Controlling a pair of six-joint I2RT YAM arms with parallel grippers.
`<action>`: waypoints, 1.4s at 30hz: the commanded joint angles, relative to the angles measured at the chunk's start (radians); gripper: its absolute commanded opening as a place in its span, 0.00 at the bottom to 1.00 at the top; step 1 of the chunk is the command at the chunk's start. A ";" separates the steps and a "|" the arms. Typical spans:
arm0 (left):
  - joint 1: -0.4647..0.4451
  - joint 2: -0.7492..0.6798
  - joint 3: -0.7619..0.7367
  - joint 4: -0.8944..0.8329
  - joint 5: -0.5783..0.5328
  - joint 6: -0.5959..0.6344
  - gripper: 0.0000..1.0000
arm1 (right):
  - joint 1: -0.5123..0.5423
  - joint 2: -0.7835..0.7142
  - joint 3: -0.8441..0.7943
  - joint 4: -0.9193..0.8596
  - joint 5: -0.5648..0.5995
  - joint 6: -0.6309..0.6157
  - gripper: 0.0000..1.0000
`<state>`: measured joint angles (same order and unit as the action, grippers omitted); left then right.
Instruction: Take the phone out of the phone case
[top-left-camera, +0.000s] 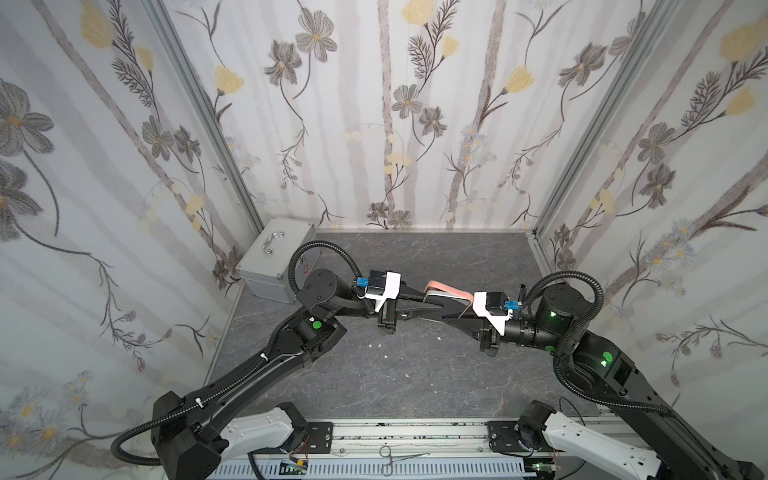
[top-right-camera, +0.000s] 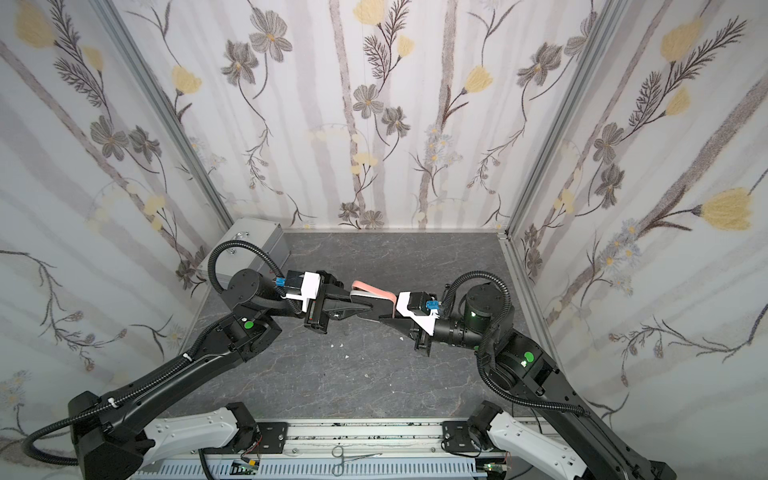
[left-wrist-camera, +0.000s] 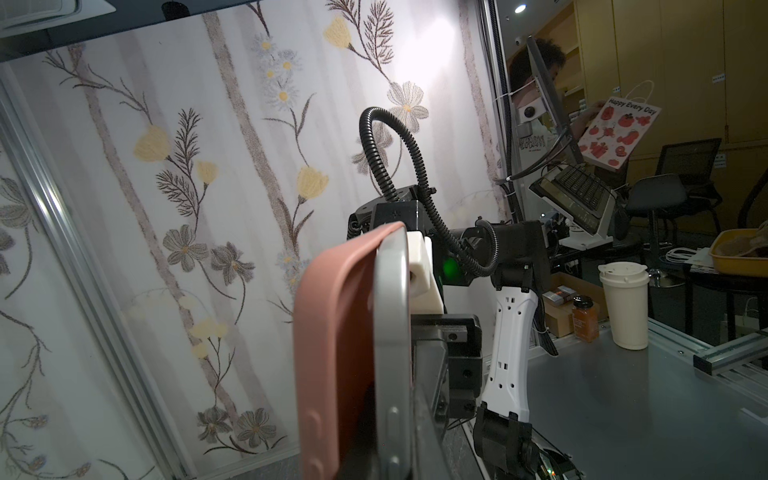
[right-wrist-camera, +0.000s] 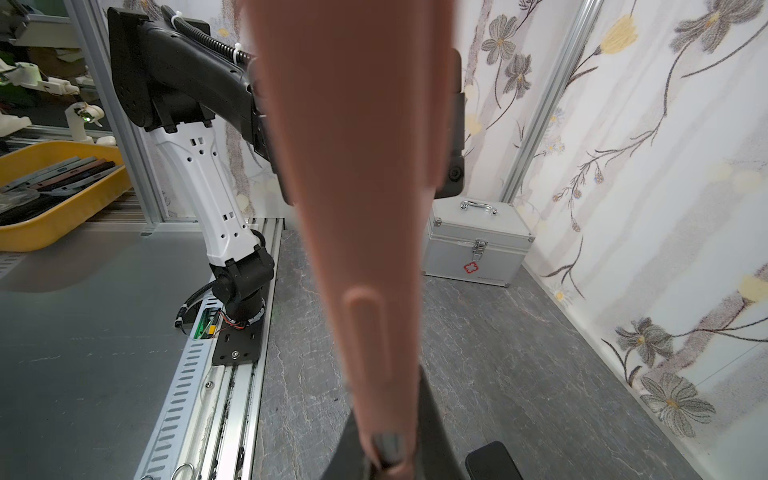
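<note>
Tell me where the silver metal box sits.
In both top views the silver metal box stands at the far left corner of the grey tabletop, behind the left arm.

You have a salmon-pink phone case (left-wrist-camera: 332, 353) on a phone (left-wrist-camera: 392, 332) rimmed silver-grey. Your counter (top-left-camera: 415, 374) is dark grey marble with pale veins. The walls (top-left-camera: 374, 104) are white, striped grey, with grey and yellow flowers. The box (right-wrist-camera: 473, 245) is silver.

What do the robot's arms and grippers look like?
The left arm and right arm are black with white base links, ribbed black cable hoses, green dots, blue plugs and white wrist brackets. The left gripper and right gripper have black tapered fingers.
</note>
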<state>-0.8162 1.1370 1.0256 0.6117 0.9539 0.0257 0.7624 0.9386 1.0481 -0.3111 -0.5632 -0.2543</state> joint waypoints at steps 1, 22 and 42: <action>0.007 -0.007 -0.015 -0.075 -0.013 0.030 0.00 | -0.007 0.002 0.002 0.191 0.030 0.039 0.06; 0.065 0.020 0.160 -0.741 -0.280 0.453 0.00 | -0.222 0.100 0.242 -0.079 -0.054 0.190 0.52; 0.007 0.043 0.235 -0.937 -0.311 0.616 0.00 | -0.110 0.319 0.440 -0.376 0.041 0.035 0.49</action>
<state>-0.8062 1.1873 1.2602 -0.3553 0.6319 0.6106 0.6502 1.2461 1.4826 -0.6682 -0.5167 -0.1963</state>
